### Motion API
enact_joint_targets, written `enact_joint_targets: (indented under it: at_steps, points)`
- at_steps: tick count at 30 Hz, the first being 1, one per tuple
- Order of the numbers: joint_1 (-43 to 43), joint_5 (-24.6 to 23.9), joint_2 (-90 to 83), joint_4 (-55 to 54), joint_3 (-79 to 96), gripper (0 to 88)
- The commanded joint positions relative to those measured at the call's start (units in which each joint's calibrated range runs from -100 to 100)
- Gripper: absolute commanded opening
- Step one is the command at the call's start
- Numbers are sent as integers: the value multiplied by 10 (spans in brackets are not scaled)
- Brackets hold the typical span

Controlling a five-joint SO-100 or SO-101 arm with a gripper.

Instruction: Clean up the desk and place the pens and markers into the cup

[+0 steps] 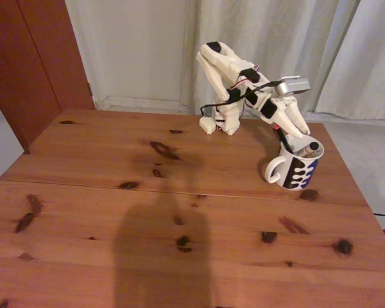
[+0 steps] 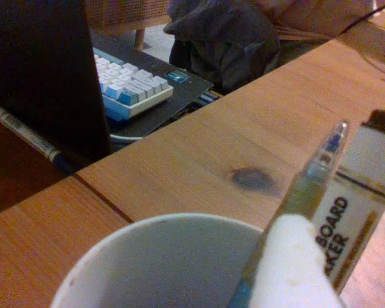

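White gripper (image 1: 295,131) hovered over the cup (image 1: 294,168) at the desk's (image 1: 147,212) far right, fingers closed on a green-teal pen (image 2: 308,189) angled into it; a marker (image 1: 311,148) stood inside.

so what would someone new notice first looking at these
Probably the white arm bent over at the far right of the desk in the fixed view, its end effector hanging right over the blue-blotched white cup, where a marker already stands. Next, the wrist view's close-up: the cup rim below, with a translucent pen slanting up beside the marker's label.
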Motion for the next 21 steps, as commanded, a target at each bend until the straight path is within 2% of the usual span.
enact_joint_targets:
  at_steps: [1, 5, 8, 10, 14, 17, 21]
  points:
    - [4, 0, -1, -6, -14, 113]
    - [9, -19, -6, -5, -52, 110]
    - [28, -28, -10, 0, -89, 60]
    - [50, -26, -21, 1, -107, 8]
    - [125, -28, -61, 5, -111, 8]
    - [184, -28, -90, 62, -104, 8]
    - [266, -28, -126, 214, -103, 8]
